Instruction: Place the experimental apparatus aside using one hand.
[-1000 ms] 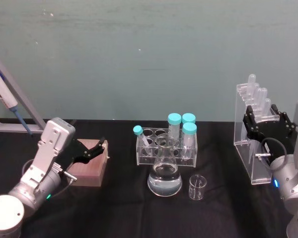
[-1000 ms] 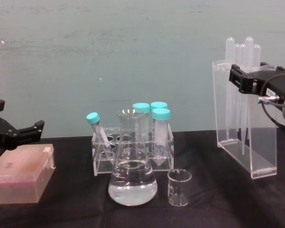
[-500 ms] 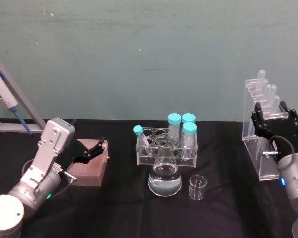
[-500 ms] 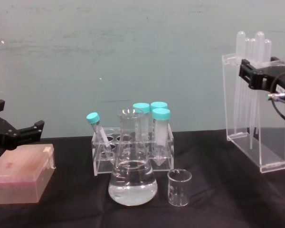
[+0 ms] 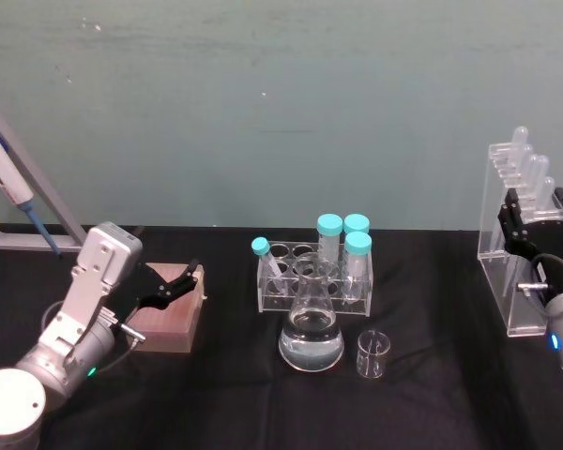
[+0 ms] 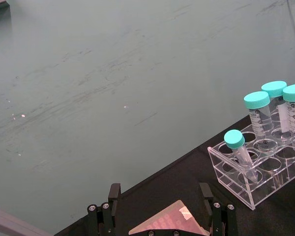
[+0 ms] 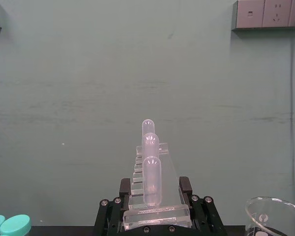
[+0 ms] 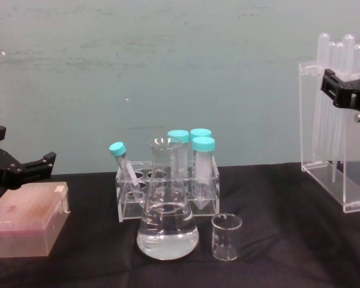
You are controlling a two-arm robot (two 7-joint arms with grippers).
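Gripping the pipette stand [image 5: 495, 234] with the right gripper [image 5: 541, 214] by the desk's [image 5: 432, 281] right edge; next, probably lowering it upright, then releasing. Leaving the left gripper [image 5: 183, 281] idle, fingers open, near the left edge.

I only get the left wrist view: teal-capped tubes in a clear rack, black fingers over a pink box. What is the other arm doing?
Observer: The right gripper is shut on a tall clear acrylic stand of plastic pipettes, far to the right of the clear tube rack.
Visitor: Is anything standing in front of that rack?
Observer: Yes, a clear glass conical flask holding clear liquid stands directly before it.
Visitor: Anything else nearby?
Observer: A small empty glass beaker stands right of the flask, apart from it.
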